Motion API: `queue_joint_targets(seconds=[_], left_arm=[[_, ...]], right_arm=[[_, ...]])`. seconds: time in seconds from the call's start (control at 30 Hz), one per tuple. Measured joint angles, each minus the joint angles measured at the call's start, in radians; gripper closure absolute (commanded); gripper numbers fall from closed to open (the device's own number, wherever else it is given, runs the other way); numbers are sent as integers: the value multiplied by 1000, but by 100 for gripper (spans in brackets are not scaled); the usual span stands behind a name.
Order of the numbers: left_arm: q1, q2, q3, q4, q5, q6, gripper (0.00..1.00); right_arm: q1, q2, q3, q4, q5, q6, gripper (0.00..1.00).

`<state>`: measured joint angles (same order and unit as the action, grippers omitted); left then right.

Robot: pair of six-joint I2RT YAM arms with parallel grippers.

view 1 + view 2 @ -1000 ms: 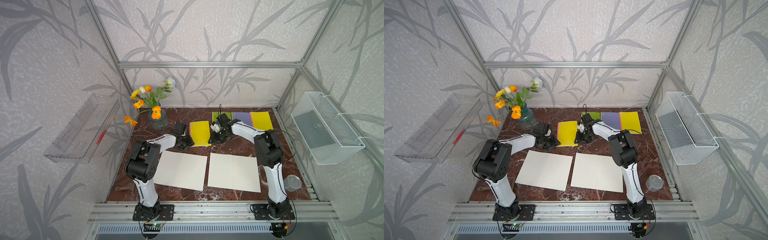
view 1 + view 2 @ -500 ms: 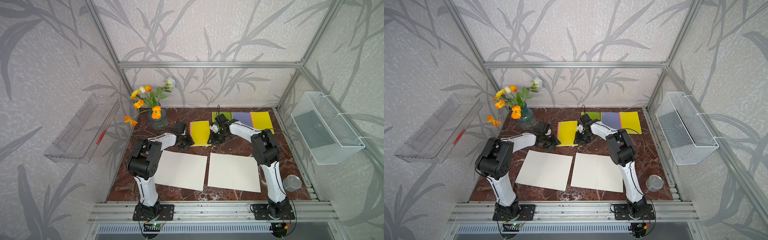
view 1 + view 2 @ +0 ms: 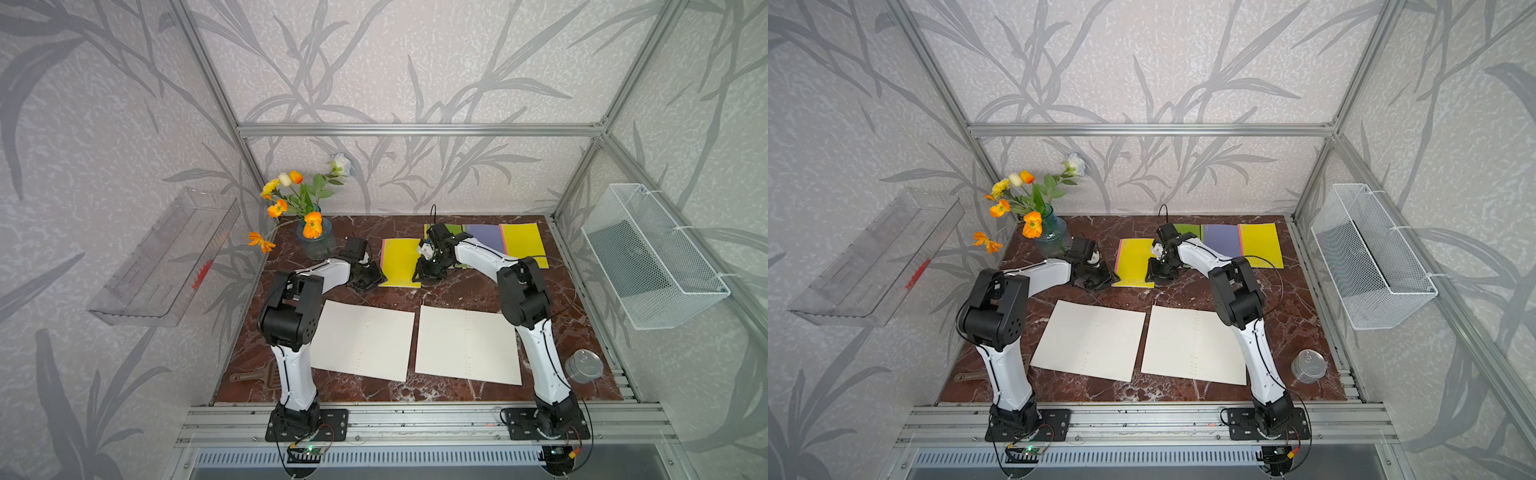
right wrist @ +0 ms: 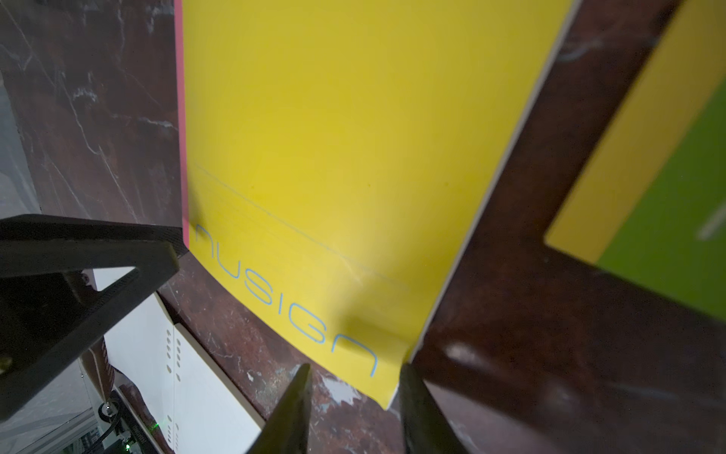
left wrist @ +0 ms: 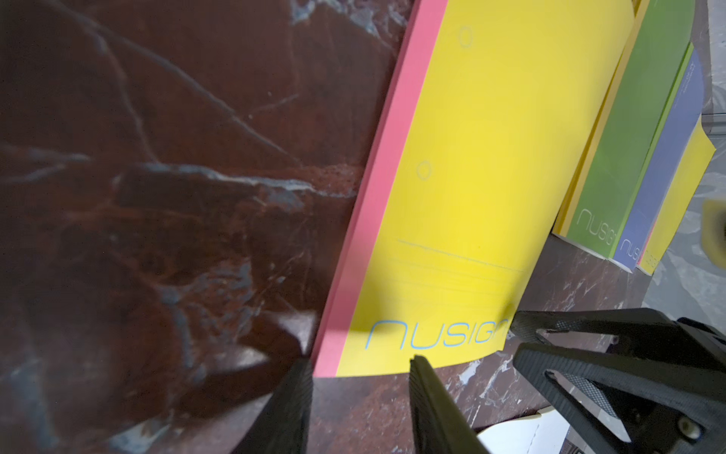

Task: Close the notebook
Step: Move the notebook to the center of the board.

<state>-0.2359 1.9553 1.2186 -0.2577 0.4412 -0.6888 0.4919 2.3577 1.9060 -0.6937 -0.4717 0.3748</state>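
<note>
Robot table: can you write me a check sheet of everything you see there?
Surface: dark red marble table, no spills seen.
Job's things: yellow notebook looks shut, lying between the tools.
Clutter: two open notebooks with white pages, stack of notebooks, flower vase, tin can.
Tools: left tool and right tool both open, at the yellow notebook's front corners.
Cables: thin black wire loops above the right arm's wrist.
Surroundings: clear tray on one wall, wire basket on the opposite wall.

left arm (image 3: 291,320) more upright, right arm (image 3: 521,291) shifted slightly toward notebook (image 3: 399,262)
</note>
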Motion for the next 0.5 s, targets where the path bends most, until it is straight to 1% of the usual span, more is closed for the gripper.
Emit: queue_joint_targets(seconds=[0.3, 0.5], left_arm=[[7, 78, 95, 1, 58, 10, 59], [8, 90, 108, 2, 70, 10, 59]], right_arm=[[0, 68, 125, -53, 27, 3, 62], [0, 106, 206, -98, 40, 2, 62]])
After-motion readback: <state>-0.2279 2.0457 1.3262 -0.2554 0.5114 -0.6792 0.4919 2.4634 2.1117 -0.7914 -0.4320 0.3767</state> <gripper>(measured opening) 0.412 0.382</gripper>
